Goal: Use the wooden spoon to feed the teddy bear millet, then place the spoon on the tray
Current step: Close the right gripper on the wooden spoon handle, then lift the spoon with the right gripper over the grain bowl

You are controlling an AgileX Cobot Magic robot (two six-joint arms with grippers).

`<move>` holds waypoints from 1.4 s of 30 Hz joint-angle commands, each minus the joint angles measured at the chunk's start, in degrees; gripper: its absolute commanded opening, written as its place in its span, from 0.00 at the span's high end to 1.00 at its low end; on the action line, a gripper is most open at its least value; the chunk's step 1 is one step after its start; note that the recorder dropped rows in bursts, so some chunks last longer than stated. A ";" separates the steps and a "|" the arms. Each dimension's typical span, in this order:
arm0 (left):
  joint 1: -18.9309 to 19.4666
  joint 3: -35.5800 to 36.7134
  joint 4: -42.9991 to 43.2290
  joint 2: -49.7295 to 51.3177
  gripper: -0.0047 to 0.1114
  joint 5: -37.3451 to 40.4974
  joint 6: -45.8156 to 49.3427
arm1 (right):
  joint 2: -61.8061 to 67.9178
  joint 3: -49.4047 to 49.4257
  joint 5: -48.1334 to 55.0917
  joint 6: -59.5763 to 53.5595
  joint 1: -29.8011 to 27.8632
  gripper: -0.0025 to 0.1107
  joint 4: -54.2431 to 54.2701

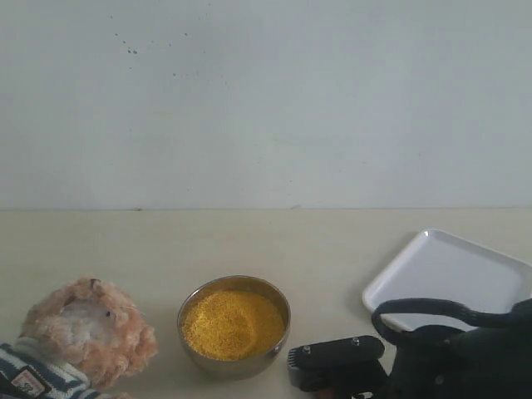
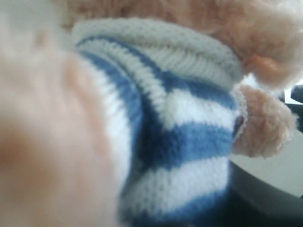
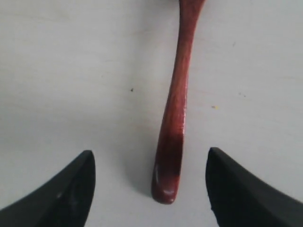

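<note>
Currently straddling the wooden spoon [image 3: 177, 94] at its handle end with right gripper [image 3: 150, 152] spread wide; flat on table [image 3: 71, 71], near-right of millet [image 1: 233, 324]. Risks pinching only the tip, then swivelling or slipping free.

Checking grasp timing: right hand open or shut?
Open: the right hand has its fingers apart, either side of the wooden spoon handle, not touching it.

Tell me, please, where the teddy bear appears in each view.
Exterior view: teddy bear at the lower left, left of the bowl.
Left wrist view: the teddy bear fills the picture, striped shirt central.
Right wrist view: not in it.
Shared landmark: the striped shirt, exterior and left wrist views.
</note>
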 commanded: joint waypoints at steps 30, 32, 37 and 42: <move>0.22 0.16 -0.83 -0.43 0.91 0.19 0.32 | -13.55 -0.86 24.02 -5.68 -0.01 0.97 -19.08; 0.22 0.16 -0.83 -0.43 0.91 0.19 0.32 | -16.96 -3.88 30.25 -15.03 0.13 0.97 -19.08; 0.22 0.16 -0.83 -0.43 0.91 0.19 0.32 | -15.90 -18.28 41.68 -33.78 0.70 0.97 -19.76; 0.22 0.16 -0.83 -0.43 0.91 0.19 0.32 | -8.32 -29.66 46.66 -43.41 3.55 0.97 -23.62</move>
